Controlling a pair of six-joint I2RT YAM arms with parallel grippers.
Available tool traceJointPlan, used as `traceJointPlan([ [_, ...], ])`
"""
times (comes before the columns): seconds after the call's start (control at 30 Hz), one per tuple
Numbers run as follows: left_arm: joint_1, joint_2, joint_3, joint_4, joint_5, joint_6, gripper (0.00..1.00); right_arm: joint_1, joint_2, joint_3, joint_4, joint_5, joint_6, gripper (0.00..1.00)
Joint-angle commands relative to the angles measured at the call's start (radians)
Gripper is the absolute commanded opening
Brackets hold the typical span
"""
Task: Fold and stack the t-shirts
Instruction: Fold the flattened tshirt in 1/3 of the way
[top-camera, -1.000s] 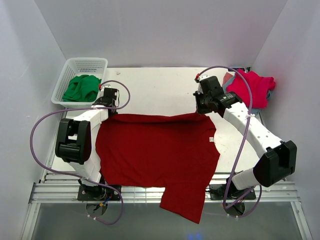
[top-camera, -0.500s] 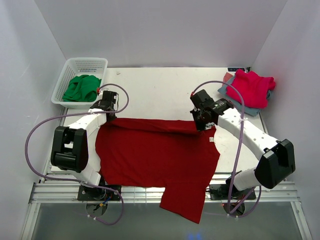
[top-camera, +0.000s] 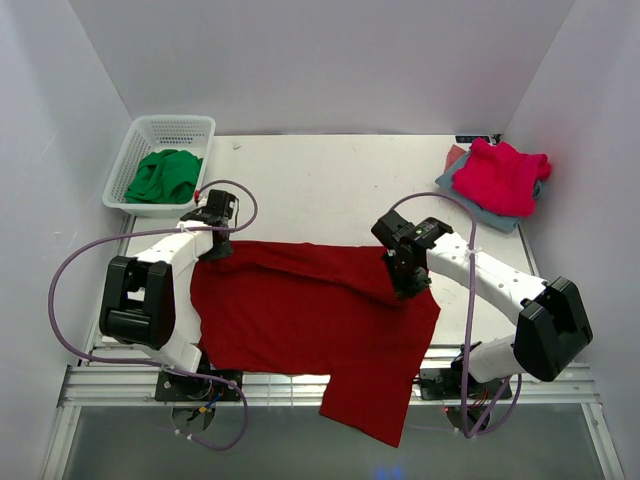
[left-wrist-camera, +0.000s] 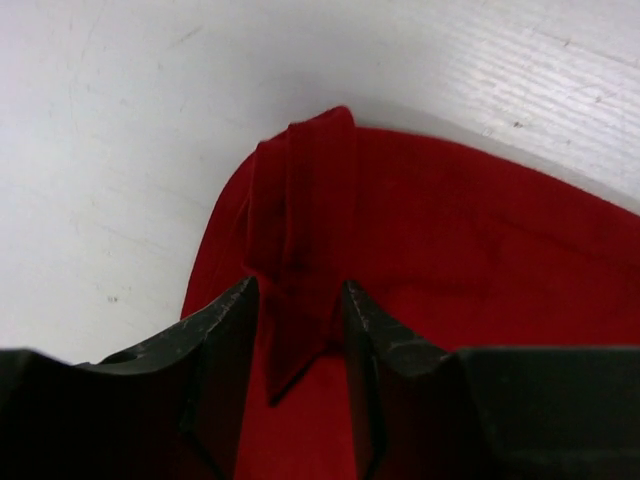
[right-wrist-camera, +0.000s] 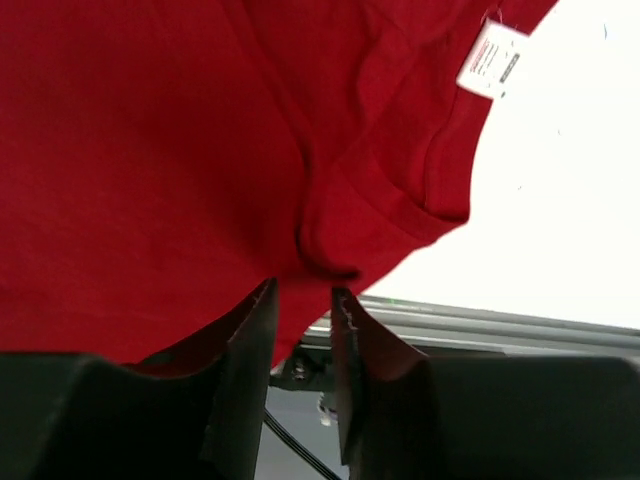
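Note:
The dark red t-shirt (top-camera: 300, 310) lies spread on the table, one part hanging over the near edge. My left gripper (top-camera: 217, 246) is opening on a bunched fold of its far left corner, which shows between the fingers in the left wrist view (left-wrist-camera: 297, 300). My right gripper (top-camera: 409, 289) is opening on the shirt's far right edge, lifted and drawn toward the near side over the cloth; the right wrist view (right-wrist-camera: 300, 290) shows it. A white tag (right-wrist-camera: 490, 60) hangs by the collar. The pink-red t-shirt (top-camera: 500, 172) lies on folded grey-blue ones (top-camera: 487, 213) at the far right.
A white basket (top-camera: 140, 135) holding green cloth (top-camera: 163, 175) stands at the far left. Purple cables loop beside both arms. The table's metal front rail (top-camera: 120, 385) runs along the near edge. White walls close in three sides.
Both grippers have moved toward the near edge, dragging the shirt's far edge with them. The right one moved much further, so the far right part now folds over the shirt.

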Motion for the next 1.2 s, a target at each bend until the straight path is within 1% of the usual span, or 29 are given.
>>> traceJointPlan([
  [0.0, -0.011, -0.049, 0.045, -0.09, -0.036, -0.033, 0.5, 0.016, -0.005, -0.009, -0.081, 0.0, 0.027, 0.35],
  [0.03, -0.013, -0.063, 0.049, -0.102, -0.059, -0.039, 0.5, 0.016, -0.013, -0.005, -0.093, 0.007, 0.027, 0.37],
  [0.07, -0.014, -0.081, 0.052, -0.106, -0.071, -0.042, 0.5, 0.016, -0.016, 0.017, -0.099, 0.014, 0.025, 0.42],
  [0.13, -0.016, -0.133, 0.068, -0.11, -0.104, -0.064, 0.49, 0.016, -0.019, 0.067, -0.109, 0.036, 0.016, 0.46],
  [0.23, -0.017, -0.173, 0.086, -0.072, -0.108, -0.075, 0.43, 0.016, -0.016, 0.089, -0.078, 0.066, 0.007, 0.49],
  [0.3, -0.02, -0.168, 0.103, -0.037, -0.079, -0.062, 0.39, 0.016, -0.004, 0.092, -0.029, 0.118, -0.002, 0.48],
  [0.4, -0.028, -0.112, 0.137, 0.002, 0.003, -0.056, 0.25, 0.016, 0.038, 0.106, 0.044, 0.151, -0.015, 0.44],
  [0.43, -0.031, -0.096, 0.155, 0.017, 0.032, -0.056, 0.16, 0.016, 0.061, 0.106, 0.067, 0.158, -0.018, 0.44],
  [0.47, -0.036, -0.065, 0.16, 0.025, 0.078, -0.064, 0.1, 0.014, 0.072, 0.107, 0.092, 0.162, -0.021, 0.42],
  [0.53, -0.042, -0.031, 0.174, 0.037, 0.106, -0.07, 0.04, 0.008, 0.11, 0.109, 0.153, 0.189, -0.025, 0.42],
  [0.57, -0.053, 0.002, 0.177, 0.035, 0.091, -0.076, 0.0, 0.002, 0.122, 0.109, 0.178, 0.203, -0.029, 0.4],
  [0.6, -0.056, 0.016, 0.177, 0.034, 0.074, -0.081, 0.0, -0.021, 0.136, 0.109, 0.199, 0.204, -0.032, 0.39],
  [0.63, -0.057, 0.041, 0.172, 0.034, 0.053, -0.087, 0.0, -0.048, 0.165, 0.109, 0.241, 0.201, -0.036, 0.35],
  [0.67, -0.057, 0.041, 0.169, 0.034, 0.053, -0.087, 0.0, -0.049, 0.179, 0.107, 0.262, 0.195, -0.041, 0.3],
  [0.73, -0.059, 0.076, 0.164, 0.031, 0.031, -0.081, 0.0, -0.091, 0.217, 0.117, 0.319, 0.188, -0.059, 0.17],
  [0.77, -0.059, 0.087, 0.168, 0.028, 0.027, -0.075, 0.0, -0.102, 0.231, 0.123, 0.333, 0.185, -0.068, 0.08],
  [0.87, -0.057, 0.127, 0.181, -0.009, 0.007, -0.07, 0.0, -0.138, 0.294, 0.169, 0.353, 0.195, -0.104, 0.08],
  [0.97, -0.059, 0.124, 0.186, -0.037, 0.007, -0.078, 0.0, -0.173, 0.354, 0.196, 0.361, 0.209, -0.122, 0.08],
  [1.17, -0.059, 0.13, 0.18, -0.066, 0.022, -0.082, 0.0, -0.231, 0.444, 0.19, 0.374, 0.188, -0.122, 0.08],
])
